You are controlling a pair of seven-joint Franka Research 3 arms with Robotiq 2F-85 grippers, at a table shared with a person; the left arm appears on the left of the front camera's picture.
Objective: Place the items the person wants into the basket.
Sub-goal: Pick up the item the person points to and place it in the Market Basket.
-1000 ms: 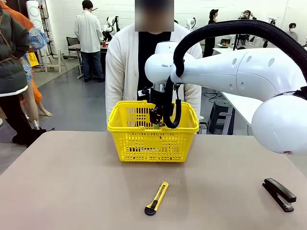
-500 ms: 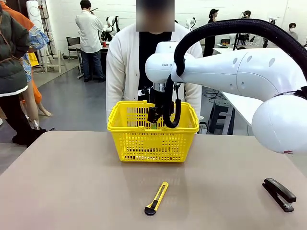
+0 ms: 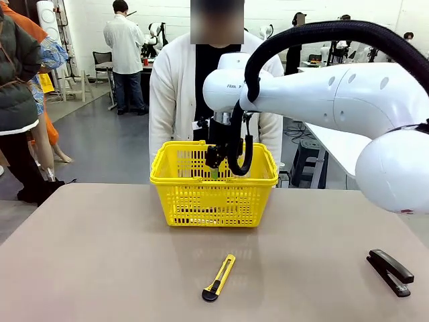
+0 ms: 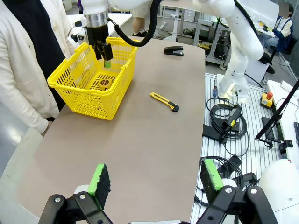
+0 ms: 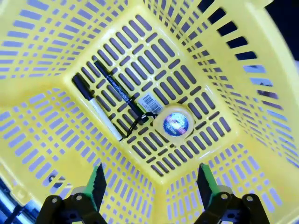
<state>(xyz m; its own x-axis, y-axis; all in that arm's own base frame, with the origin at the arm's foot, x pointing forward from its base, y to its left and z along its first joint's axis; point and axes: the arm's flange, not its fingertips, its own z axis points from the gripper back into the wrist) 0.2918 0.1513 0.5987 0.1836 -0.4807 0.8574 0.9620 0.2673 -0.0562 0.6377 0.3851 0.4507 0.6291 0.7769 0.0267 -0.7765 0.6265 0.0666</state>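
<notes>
While over basket [image 3: 201, 201], right tool [image 3: 220, 163] (spread) hangs.

Beyond my beige table [image 3: 100, 255] I see grey floor [image 3: 107, 144], white walls [image 3: 94, 20], a black stool [image 3: 310, 161] and distant desks.

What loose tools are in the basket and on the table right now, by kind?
Pens or markers: 2, in the basket: marker, pen
Tape measure: 1, in the basket
Utility knife: 1, on the table
Stapler: 1, on the table
Total: 5
</notes>
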